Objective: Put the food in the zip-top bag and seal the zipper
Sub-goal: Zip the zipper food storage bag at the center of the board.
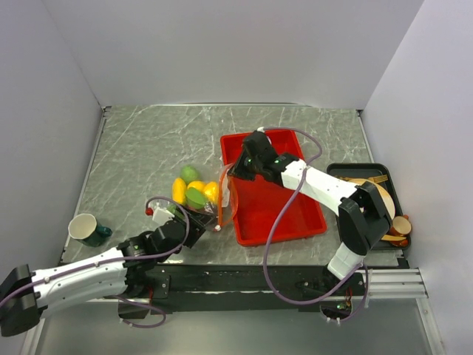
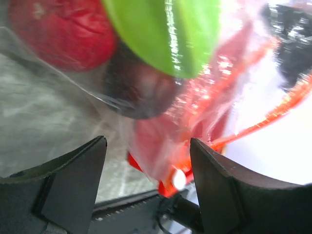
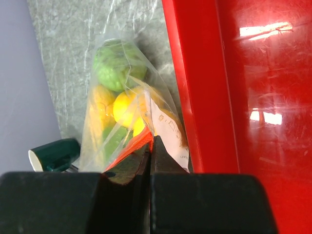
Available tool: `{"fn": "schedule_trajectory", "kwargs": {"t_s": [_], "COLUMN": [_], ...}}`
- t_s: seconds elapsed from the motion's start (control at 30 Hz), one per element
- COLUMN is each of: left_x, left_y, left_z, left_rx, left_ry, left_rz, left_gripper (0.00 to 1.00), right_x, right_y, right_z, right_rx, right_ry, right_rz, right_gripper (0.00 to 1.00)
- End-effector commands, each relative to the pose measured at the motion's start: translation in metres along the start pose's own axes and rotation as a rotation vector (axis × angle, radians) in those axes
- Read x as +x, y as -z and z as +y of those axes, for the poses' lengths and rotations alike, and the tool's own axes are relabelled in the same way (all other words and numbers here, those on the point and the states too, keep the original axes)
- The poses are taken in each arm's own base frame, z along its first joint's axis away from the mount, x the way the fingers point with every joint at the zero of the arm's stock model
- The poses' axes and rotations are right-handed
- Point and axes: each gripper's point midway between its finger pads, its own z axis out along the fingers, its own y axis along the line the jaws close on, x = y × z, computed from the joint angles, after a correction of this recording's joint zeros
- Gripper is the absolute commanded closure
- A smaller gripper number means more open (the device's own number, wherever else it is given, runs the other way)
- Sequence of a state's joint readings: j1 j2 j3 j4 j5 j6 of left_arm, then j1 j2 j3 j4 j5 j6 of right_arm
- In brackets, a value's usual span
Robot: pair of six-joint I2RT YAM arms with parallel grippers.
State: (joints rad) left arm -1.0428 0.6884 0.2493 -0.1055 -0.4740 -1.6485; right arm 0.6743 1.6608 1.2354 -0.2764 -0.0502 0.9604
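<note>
A: Left: mug (image 1: 87, 229). Next, left gripper (image 2: 147, 146), jaws apart, straddling the bag (image 3: 122, 97) at its near corner.
B: Food (image 1: 194, 191)?
A: Inside the bag, on the table (image 1: 148, 148). Zipper (image 1: 220, 200) clamped in right gripper (image 3: 150, 146).
B: Advice: pinch the zipper squarely, then slide. The tray (image 1: 244, 238) crowds the right side; open room lies left.

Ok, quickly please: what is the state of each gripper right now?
Left gripper: open, a corner of the bag sits between its fingers, not clamped.
Right gripper: closed on the bag's orange zipper strip.
</note>
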Motion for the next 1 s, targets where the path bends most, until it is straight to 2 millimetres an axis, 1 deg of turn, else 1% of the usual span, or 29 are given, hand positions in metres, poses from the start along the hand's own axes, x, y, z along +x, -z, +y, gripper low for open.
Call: {"fn": "schedule_trajectory", "kwargs": {"t_s": [0.0,0.07,0.17,0.23,0.3,0.33,0.37,0.4,0.43,0.47,0.57,0.63,0.7,0.8,0.83,0.9,0.93,0.97], "left_x": [-0.003,0.001,0.000,-0.006,-0.011,-0.014,-0.017,-0.018,-0.019,-0.019,-0.018,-0.018,-0.017,-0.017,-0.017,-0.017,-0.016,-0.016], "left_y": [-0.007,-0.009,-0.010,-0.010,-0.008,-0.007,-0.007,-0.006,-0.006,-0.006,-0.006,-0.005,-0.004,0.000,0.000,0.001,0.002,0.002], "left_z": [-0.018,-0.014,-0.010,-0.006,-0.009,-0.011,-0.012,-0.012,-0.014,-0.013,-0.012,-0.012,-0.016,-0.023,-0.023,-0.025,-0.025,-0.025], "left_rx": [0.031,0.020,0.014,0.011,0.023,0.026,0.026,0.022,0.020,0.016,0.018,0.016,0.030,0.050,0.050,0.056,0.059,0.062], "left_ry": [0.043,0.039,0.068,0.089,0.102,0.104,0.107,0.108,0.106,0.105,0.112,0.113,0.112,0.101,0.103,0.097,0.096,0.101], "left_rz": [-0.044,-0.036,-0.043,-0.071,-0.090,-0.109,-0.118,-0.125,-0.129,-0.131,-0.123,-0.121,-0.115,-0.105,-0.104,-0.099,-0.095,-0.094], "left_gripper": [0.26,0.27,0.30,0.33,0.37,0.40,0.47,0.51,0.54,0.62,0.73,0.73,0.70,0.70,0.69,0.72,0.74,0.74], "right_x": [-0.014,-0.013,-0.013,-0.012,-0.011,-0.011,-0.009,-0.009,-0.008,-0.007,-0.006,-0.007,-0.008,-0.009,-0.012,-0.013,-0.016,-0.016], "right_y": [0.023,0.024,0.026,0.028,0.029,0.029,0.029,0.030,0.030,0.029,0.030,0.031,0.031,0.028,0.028,0.025,0.026,0.023], "right_z": [0.023,0.022,0.023,0.023,0.023,0.023,0.020,0.021,0.020,0.018,0.018,0.018,0.017,0.014,0.015,0.013,0.016,0.015], "right_rx": [-0.084,-0.083,-0.088,-0.089,-0.093,-0.095,-0.091,-0.096,-0.093,-0.090,-0.090,-0.093,-0.086,-0.067,-0.067,-0.049,-0.056,-0.052], "right_ry": [-0.012,-0.012,-0.012,-0.011,-0.010,-0.013,-0.013,-0.013,-0.013,-0.014,-0.013,-0.011,-0.010,0.003,0.011,0.020,0.028,0.030], "right_rz": [-0.052,-0.050,-0.051,-0.048,-0.046,-0.046,-0.042,-0.042,-0.040,-0.037,-0.034,-0.036,-0.041,-0.045,-0.051,-0.055,-0.061,-0.058], "right_gripper": [1.00,1.00,1.00,1.00,1.00,1.00,1.00,1.00,1.00,1.00,1.00,1.00,1.00,1.00,1.00,1.00,1.00,1.00]}}
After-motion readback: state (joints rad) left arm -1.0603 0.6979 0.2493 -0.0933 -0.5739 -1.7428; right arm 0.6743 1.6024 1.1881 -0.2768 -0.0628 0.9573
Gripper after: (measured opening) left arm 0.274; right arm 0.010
